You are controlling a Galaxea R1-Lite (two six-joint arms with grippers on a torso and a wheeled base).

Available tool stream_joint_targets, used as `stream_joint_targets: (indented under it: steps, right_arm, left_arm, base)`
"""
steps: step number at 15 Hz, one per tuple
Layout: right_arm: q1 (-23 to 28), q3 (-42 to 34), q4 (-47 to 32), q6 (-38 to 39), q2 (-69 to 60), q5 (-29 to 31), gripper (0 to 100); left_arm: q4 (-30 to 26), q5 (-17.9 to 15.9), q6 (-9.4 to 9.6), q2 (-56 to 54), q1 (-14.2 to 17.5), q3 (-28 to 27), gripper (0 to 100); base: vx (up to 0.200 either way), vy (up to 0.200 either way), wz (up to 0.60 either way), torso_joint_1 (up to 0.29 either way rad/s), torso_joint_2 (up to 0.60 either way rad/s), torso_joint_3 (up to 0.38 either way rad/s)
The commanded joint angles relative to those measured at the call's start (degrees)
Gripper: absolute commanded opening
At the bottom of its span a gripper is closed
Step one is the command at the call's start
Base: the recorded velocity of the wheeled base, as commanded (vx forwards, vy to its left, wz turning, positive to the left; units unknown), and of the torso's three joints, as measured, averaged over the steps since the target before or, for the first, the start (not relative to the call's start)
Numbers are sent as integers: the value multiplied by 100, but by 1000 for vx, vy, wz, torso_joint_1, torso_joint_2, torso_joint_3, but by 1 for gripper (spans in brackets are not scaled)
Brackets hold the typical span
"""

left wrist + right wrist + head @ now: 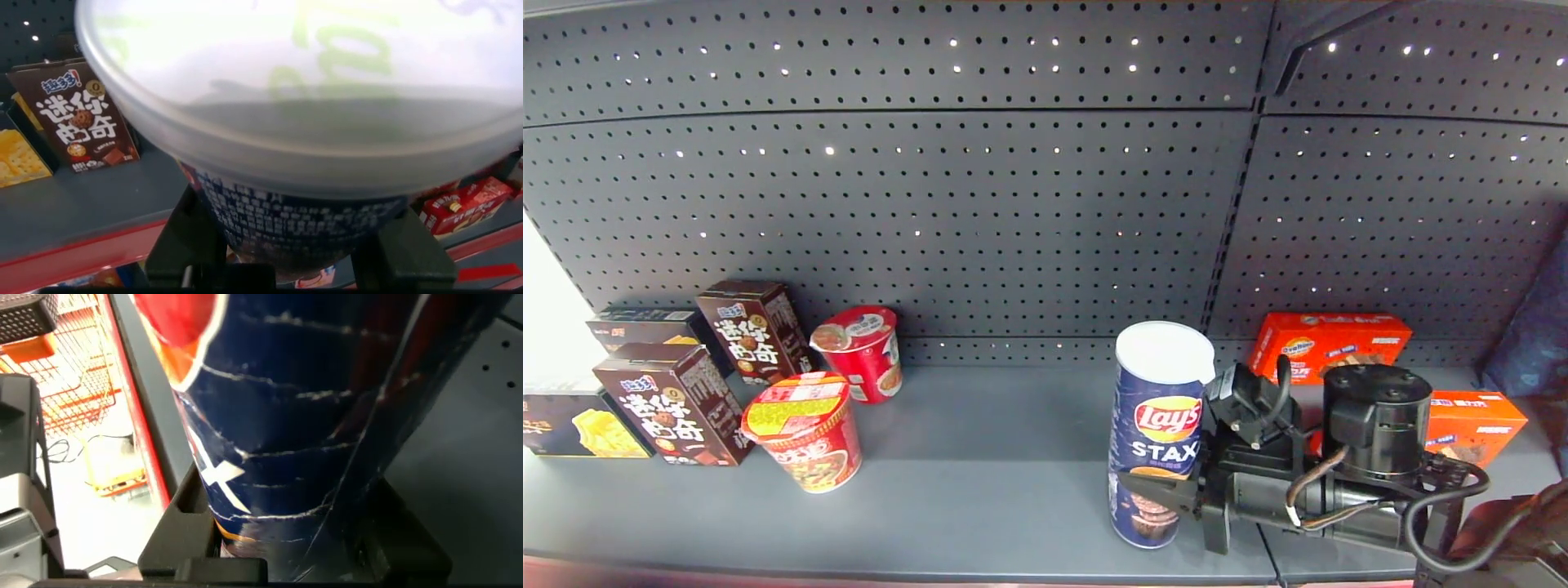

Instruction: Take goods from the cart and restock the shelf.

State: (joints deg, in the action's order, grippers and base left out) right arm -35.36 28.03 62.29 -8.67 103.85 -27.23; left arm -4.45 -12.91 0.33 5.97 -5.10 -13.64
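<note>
The right pincer [1156,492] clamps the can [1164,392] low: check it stands flat on the shelf [980,490] beneath before letting go; the left pincer [294,249] clasps a tub [310,122].

You are working in a shop, at a stocked aisle. A dark grey perforated metal back panel [980,237] rises behind a flat grey metal shelf [980,465]. Packaged snacks stand on it facing outward: brown cardboard biscuit boxes [674,404], red paper noodle cups [805,429], orange cardboard boxes [1327,343] and a tall blue cardboard crisp can [1156,425]. A red strip [73,257] runs along the shelf's front edge, red printed boxes [462,206] sit on a lower tier, and an orange wire cart [73,376] stands nearby.
</note>
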Motion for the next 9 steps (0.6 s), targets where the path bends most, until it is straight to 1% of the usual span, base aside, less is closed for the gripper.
stream_joint_targets:
  steps: [1,8,9]
  right_arm:
    - [-14,115,90,-3,302,-1,0]
    - [-155,71,160,-12,364,-1,0]
    - [-155,45,178,-12,355,8,100]
  left_arm:
    - [6,-1,2,0,0,2,0]
    - [-3,-1,2,0,-9,72,0]
    - [6,-1,2,0,-9,55,0]
  base:
    - [0,0,0,0,0,0]
    - [0,0,0,0,0,0]
    - [0,0,0,0,0,0]
